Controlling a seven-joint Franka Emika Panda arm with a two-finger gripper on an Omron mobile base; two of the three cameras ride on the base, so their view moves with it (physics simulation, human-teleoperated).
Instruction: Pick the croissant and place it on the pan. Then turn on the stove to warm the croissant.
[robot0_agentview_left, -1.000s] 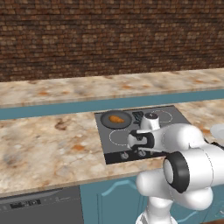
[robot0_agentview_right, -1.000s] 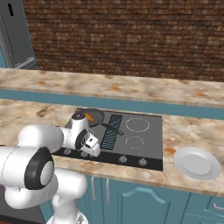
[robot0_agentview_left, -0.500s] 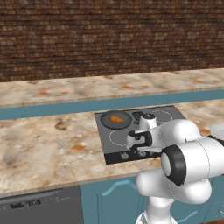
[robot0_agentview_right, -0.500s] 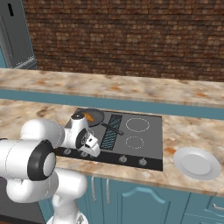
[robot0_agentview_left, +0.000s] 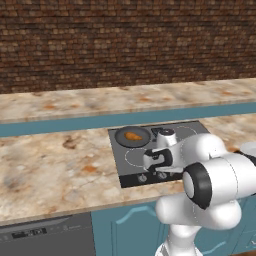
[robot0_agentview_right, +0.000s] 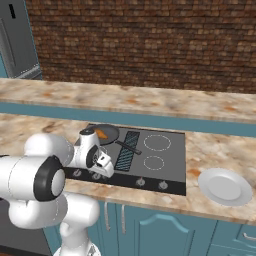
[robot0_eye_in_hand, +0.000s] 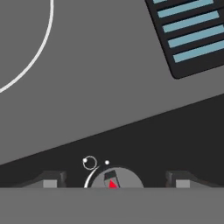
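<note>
Now we see the croissant (robot0_agentview_left: 132, 135) in the pan (robot0_agentview_left: 121, 139), at 11 o'clock from our gripper (robot0_eye_in_hand: 113, 183), whose spread, empty fingertips (robot0_eye_in_hand: 50, 183) straddle a stove knob (robot0_eye_in_hand: 114, 179).

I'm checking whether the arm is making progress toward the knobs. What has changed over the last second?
Very little. The gripper has edged slightly lower over the front strip of the stove, and now has a knob between its open fingertips. Nothing was grasped or released. The croissant stays in the pan, and the white plate rests on the counter as before.
</note>
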